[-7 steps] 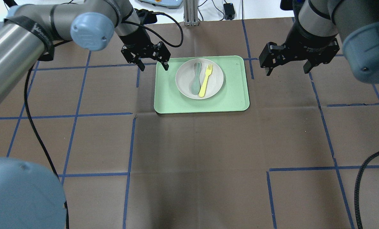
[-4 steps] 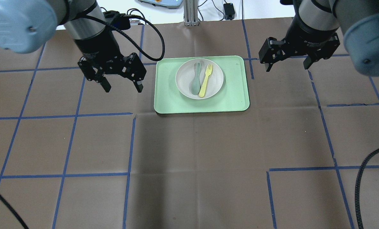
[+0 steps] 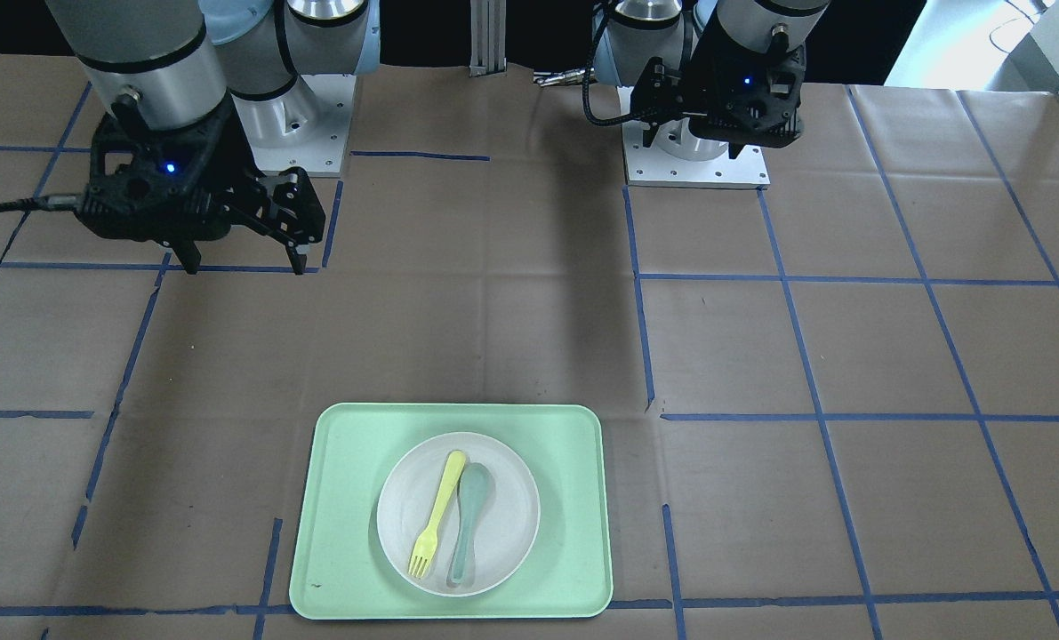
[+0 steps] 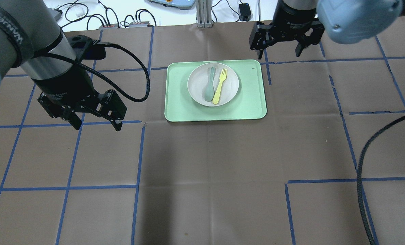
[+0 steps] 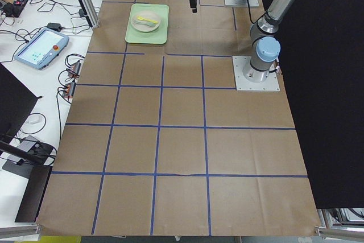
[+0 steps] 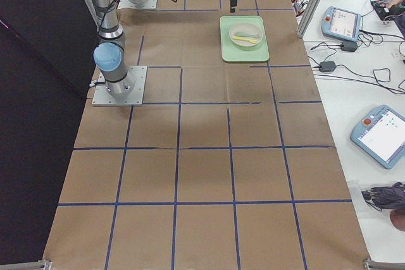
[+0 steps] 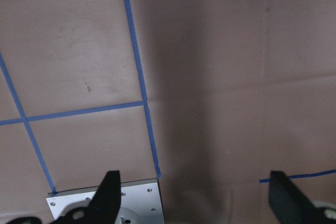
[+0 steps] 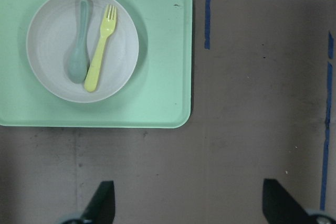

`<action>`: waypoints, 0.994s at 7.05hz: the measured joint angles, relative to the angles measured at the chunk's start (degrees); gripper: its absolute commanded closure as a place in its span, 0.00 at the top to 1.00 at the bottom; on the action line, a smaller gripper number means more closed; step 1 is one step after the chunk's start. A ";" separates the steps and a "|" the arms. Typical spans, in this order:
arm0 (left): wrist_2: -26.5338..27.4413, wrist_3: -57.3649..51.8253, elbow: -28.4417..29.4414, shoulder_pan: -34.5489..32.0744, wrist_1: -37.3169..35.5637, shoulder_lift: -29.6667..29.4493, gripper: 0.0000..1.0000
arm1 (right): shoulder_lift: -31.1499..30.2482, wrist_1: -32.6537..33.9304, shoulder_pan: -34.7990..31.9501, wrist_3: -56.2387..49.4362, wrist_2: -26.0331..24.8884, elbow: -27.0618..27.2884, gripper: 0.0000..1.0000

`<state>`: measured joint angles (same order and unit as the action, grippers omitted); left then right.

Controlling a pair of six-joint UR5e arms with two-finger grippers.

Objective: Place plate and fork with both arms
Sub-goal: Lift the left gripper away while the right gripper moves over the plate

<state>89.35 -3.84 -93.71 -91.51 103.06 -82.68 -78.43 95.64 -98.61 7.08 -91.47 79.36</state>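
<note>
Starting at the robot-side edge of the tabletop: seeing the left end effector hanging raised over the left half, close to that edge. Pointing straight down, jaws spread apart, gripping nothing. Getting only bare tabletop and a mount plate in its wrist view, so sitting well apart from the task items.

Moving outward: seeing the right end effector raised high over the right half, also pointing straight down. Jaws wide apart, carrying nothing. Looking down on most of the tray from its wrist view, so probably standing off to the tray's robot side and not directly over it.

Reaching the far edge: finding the tray lying flat near it, roughly midway between its two corners. Seeing the plate sitting inside the tray, close to the tray's far rim. Seeing the fork lying flat in the plate, tines toward the far edge, beside the spoon. Not managing to tell whether the handle ends are touching.

Reading this as placement done: raised plate rim keeping the fork from sliding off, tray rim boxing the plate in. Judging both end effectors as parked high and off to either side, keeping clear of the set-down items.
</note>
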 measured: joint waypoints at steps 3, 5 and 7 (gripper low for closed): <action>0.11 0.16 -1.13 0.18 -8.14 -1.07 0.99 | 9.79 1.87 -4.06 6.36 0.44 -6.25 1.00; 0.05 0.30 -1.41 0.19 -8.93 -0.98 0.99 | 13.33 4.42 -4.53 9.33 0.62 -6.80 1.00; 0.04 0.21 -1.52 0.19 -9.01 -0.92 0.99 | 18.04 8.97 -5.74 11.92 0.57 -6.84 0.99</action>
<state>89.39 -3.63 -95.23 -91.32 94.05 -83.60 -60.39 104.61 -104.35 19.00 -90.89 72.52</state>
